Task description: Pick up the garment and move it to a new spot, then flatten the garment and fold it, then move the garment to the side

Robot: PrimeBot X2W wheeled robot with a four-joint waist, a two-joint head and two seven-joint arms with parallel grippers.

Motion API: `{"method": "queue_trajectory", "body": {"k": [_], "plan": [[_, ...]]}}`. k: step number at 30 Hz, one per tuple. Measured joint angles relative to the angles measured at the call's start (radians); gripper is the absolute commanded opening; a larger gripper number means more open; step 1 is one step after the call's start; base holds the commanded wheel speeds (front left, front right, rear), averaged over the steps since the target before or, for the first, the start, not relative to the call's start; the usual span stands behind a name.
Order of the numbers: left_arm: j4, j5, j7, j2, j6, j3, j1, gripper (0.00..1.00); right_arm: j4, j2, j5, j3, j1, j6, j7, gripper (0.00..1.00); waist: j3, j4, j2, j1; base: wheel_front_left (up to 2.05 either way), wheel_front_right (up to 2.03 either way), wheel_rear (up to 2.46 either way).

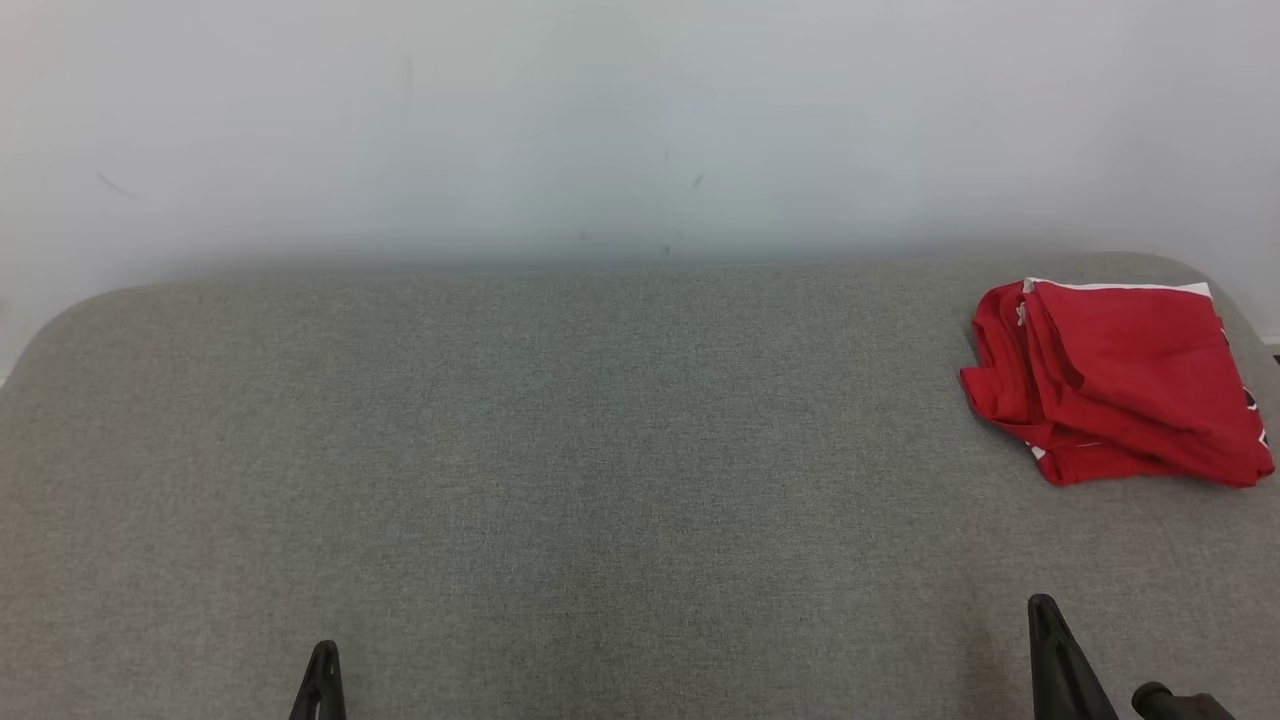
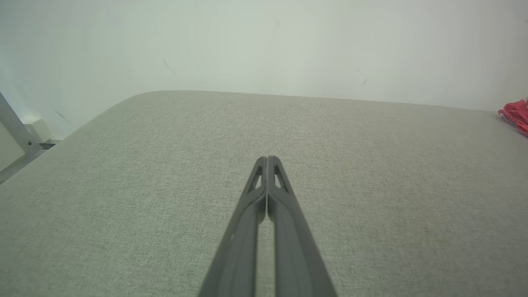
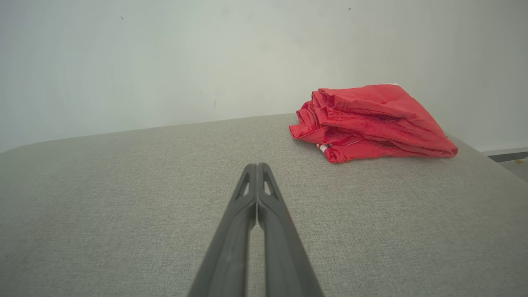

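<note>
Wall (image 1: 640, 120): pale, faint marks.
Grey surface (image 1: 600, 450): near edge cut off by frame.
Garment (image 1: 1120, 385): red, bundled at far right corner of surface; inner folds hidden.
Right gripper (image 3: 256, 166): jaws pressed together, empty, short of garment.
Left gripper (image 2: 268, 159): likewise, well apart from garment.

- A grey woven-fabric surface (image 1: 560, 450) spans the head view from side to side, flat, with rounded far corners.
- A red garment (image 1: 1115, 380) lies directly on it at the far right corner, near both the far edge and the right edge.
- The garment is folded into a rumpled stack, its layers resting one on another and the lowest touching the fabric.
- A white strip runs along its far edge, with small white bits at its near edge.
</note>
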Motion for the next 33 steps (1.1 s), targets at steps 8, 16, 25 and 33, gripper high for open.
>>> {"method": "queue_trajectory", "body": {"k": [8,16,25,33], "plan": [[-0.009,-0.171,0.055,0.001,-0.010,0.008,0.000,0.00,-0.040,-0.001,0.167,0.010,0.020,0.000,0.015,0.00,0.000,0.001,0.0000,0.0000,0.00,0.00,0.00],[-0.026,-0.318,0.106,0.003,-0.024,0.021,0.000,0.00,-0.077,-0.003,0.318,0.018,0.050,0.000,0.032,0.00,0.001,0.002,-0.0001,0.0000,0.00,0.00,0.00],[-0.037,-0.458,0.151,0.006,-0.034,0.031,0.000,0.00,-0.113,-0.004,0.454,0.023,0.070,0.000,0.042,0.00,0.001,0.003,0.0000,0.0000,0.00,0.00,0.00],[-0.051,-0.585,0.194,0.010,-0.043,0.039,-0.001,0.00,-0.143,-0.005,0.579,0.028,0.086,0.000,0.056,0.00,0.001,0.003,0.0000,0.0000,0.00,0.00,0.00]]}}
